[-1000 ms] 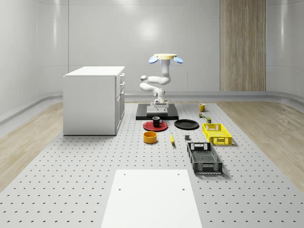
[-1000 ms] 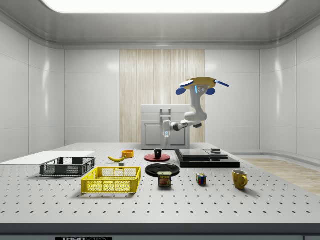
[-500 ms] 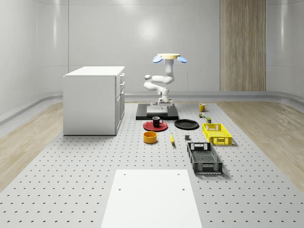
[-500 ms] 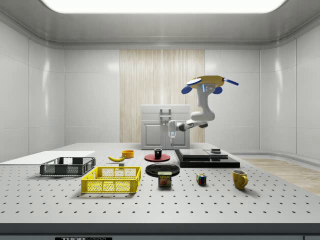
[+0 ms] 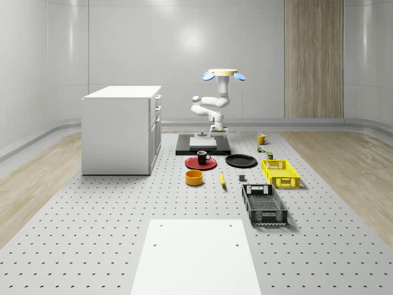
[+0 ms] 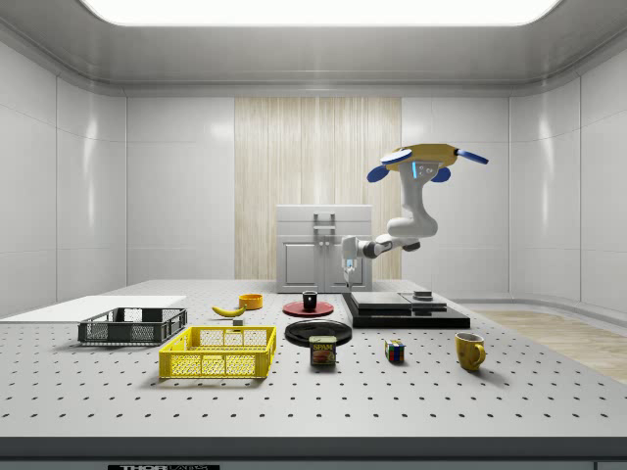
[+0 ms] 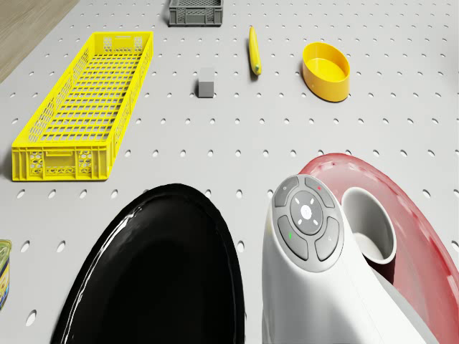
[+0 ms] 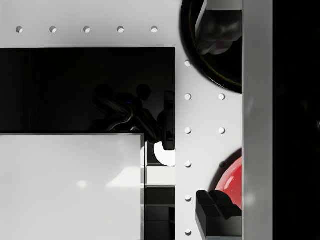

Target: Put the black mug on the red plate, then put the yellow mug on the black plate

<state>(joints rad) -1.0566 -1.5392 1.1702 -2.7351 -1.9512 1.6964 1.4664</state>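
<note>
The black mug [image 5: 203, 157] [image 6: 310, 301] stands upright on the red plate [image 5: 195, 164] [image 7: 416, 215], its pale inside [image 7: 369, 229] beside my wrist in the drone view. The black plate [image 5: 241, 161] [image 7: 158, 272] lies bare beside it. The yellow mug [image 5: 261, 139] [image 6: 470, 351] stands further off to the whole-scene view's right. My drone [image 5: 223, 74] [image 6: 427, 157] hovers over the black platform [image 5: 202, 147]. My gripper [image 5: 217, 130] [image 6: 349, 282] [image 8: 216, 127] hangs open and holds nothing, above the platform's edge, behind both plates.
A white cabinet [image 5: 121, 129] stands at the whole-scene view's left. In front of the plates are a yellow bowl [image 5: 194, 177], a banana [image 5: 222, 179], a yellow crate [image 5: 281, 173] and a dark crate [image 5: 264, 204]. A can [image 6: 323, 351] and a cube [image 6: 394, 351] sit near the yellow mug.
The drone and arm have shifted toward the whole-scene view's right, carrying the gripper away from over the red plate. The black mug stays on the plate.
</note>
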